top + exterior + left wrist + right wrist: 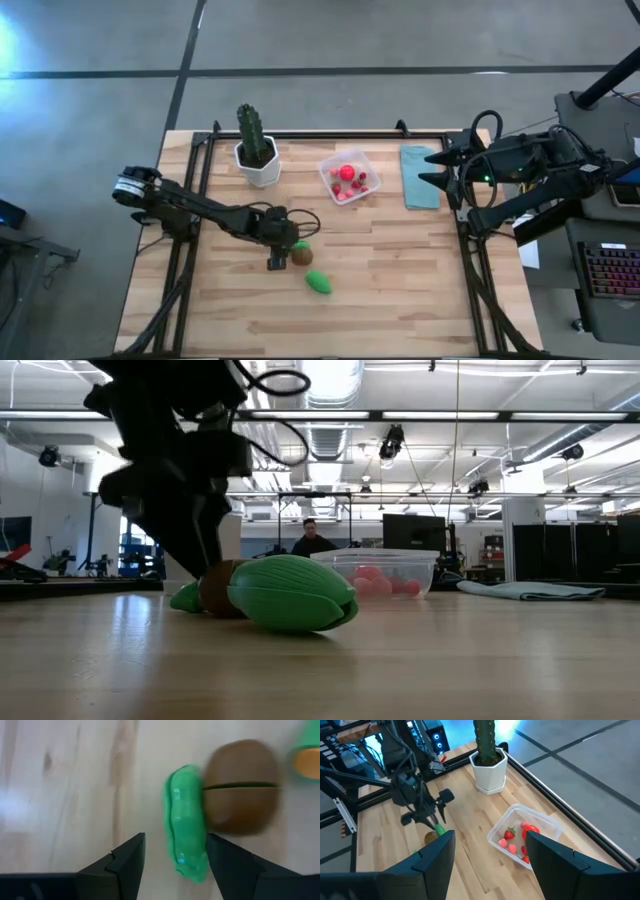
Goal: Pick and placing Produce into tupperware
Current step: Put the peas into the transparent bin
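Note:
My left gripper (280,250) (175,840) is open and low over the table's middle, pointing down. A small green oblong piece (185,820) lies between its fingers, resting against a brown ball (240,785) (303,256). A second, larger green piece (319,283) (290,592) lies on the wood nearer the near edge. The clear tupperware (350,177) (522,835) stands farther back with red and pink pieces (347,175) inside. My right gripper (432,170) (490,840) waits open at the right side, above the blue cloth. My left gripper comes from above with one finger on each side of the small green piece's end (192,865). One finger (225,865) stands right beside it; I cannot tell whether it touches. The piece lies flat on the table.
A tall green cactus in a white pot (256,150) stands near the far edge, left of the tupperware. A light blue folded cloth (420,177) lies to the tupperware's right. Black frame rails (200,200) run along the table's sides. Bare wood stretches along the near edge.

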You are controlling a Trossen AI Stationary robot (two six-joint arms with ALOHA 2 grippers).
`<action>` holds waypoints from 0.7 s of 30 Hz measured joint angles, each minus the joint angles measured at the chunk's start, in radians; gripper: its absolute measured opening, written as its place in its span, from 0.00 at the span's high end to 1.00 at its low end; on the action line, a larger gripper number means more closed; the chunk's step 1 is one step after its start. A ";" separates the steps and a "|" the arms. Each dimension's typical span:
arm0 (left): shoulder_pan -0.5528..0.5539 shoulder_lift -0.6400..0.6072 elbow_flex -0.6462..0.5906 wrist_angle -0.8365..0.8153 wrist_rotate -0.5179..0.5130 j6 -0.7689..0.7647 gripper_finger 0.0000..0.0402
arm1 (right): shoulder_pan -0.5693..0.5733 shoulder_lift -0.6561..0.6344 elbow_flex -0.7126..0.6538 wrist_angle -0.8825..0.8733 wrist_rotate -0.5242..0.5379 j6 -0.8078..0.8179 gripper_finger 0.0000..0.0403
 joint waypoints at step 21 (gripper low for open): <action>0.002 0.119 0.010 0.107 -0.012 -0.025 0.63 | 0.000 0.000 0.000 0.001 0.000 0.001 0.42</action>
